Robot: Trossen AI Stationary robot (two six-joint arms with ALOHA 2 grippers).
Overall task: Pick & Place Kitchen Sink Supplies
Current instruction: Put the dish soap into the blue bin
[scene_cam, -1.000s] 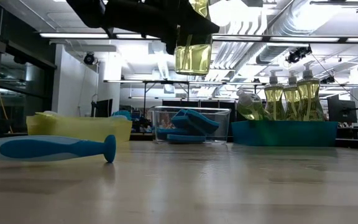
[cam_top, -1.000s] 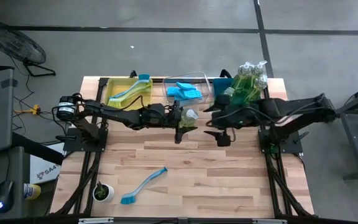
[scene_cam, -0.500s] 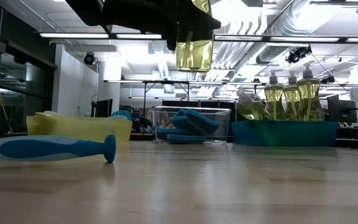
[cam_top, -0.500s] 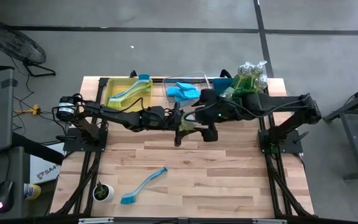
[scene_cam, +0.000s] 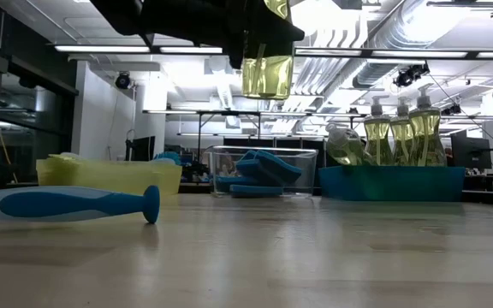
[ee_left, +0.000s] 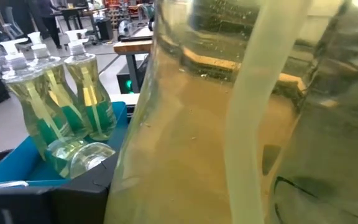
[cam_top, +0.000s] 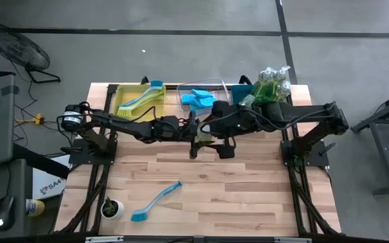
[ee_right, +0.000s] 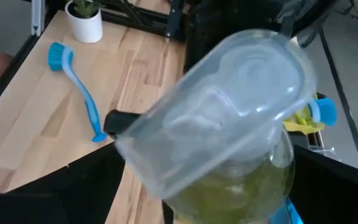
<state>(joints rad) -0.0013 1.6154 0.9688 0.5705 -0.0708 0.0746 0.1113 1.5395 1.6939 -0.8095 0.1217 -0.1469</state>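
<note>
A clear yellow-green soap bottle [scene_cam: 268, 73] hangs upright high over the table's middle, with my left gripper [cam_top: 196, 135] shut on it. The bottle fills the left wrist view [ee_left: 229, 124]. My right gripper [cam_top: 218, 138] is open and slants down from the right over the bottle's pump top [ee_right: 229, 143]. Its dark fingers [ee_right: 55, 193] stand on either side of the bottle. A blue dish brush [cam_top: 155, 201] lies flat on the near left of the table. My left gripper comes at the soap bottle level from the table's left and has its upper body [scene_cam: 268, 21]. The bottle itself hides all but one dark finger in the wrist view. The bottle hangs upright, its base [scene_cam: 268, 92] well clear of the table. My right gripper stands around the pump top; whether it touches it I cannot tell.
At the back stand a yellow bin [cam_top: 140, 98] with a brush, a clear bin [cam_top: 201, 100] with blue sponges and a teal bin [cam_top: 245, 91] with several soap bottles [cam_top: 272, 84]. A small potted plant [cam_top: 112, 208] stands at the near left corner.
My right gripper has moved toward the table's left and a little up, from beside the teal bin's front to over the held bottle. The bottle and my left gripper have stayed in place.
</note>
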